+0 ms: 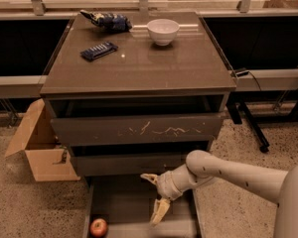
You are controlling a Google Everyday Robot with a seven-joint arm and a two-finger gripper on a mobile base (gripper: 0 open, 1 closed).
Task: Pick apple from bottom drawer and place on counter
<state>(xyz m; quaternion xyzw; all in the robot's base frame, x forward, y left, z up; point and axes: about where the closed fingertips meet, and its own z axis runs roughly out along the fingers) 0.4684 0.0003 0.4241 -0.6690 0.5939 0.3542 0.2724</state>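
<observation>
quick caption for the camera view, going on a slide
Open tool hovers over the pulled-out bottom drawer, apart from the apple lying near its corner.

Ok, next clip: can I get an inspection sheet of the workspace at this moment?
Surface: glossy brown-grey counter, carrying clutter only.
Job's things: small red apple lies in the near left corner of the pulled-out dark bottom drawer.
Clutter: white bowl, crumpled blue bag and flat dark blue packet, all on the counter.
Grippers: pale two-finger gripper open above the drawer, apart from the apple.
Cables: dark cable right of the cabinet.
Surroundings: open cardboard box on the speckled floor.
</observation>
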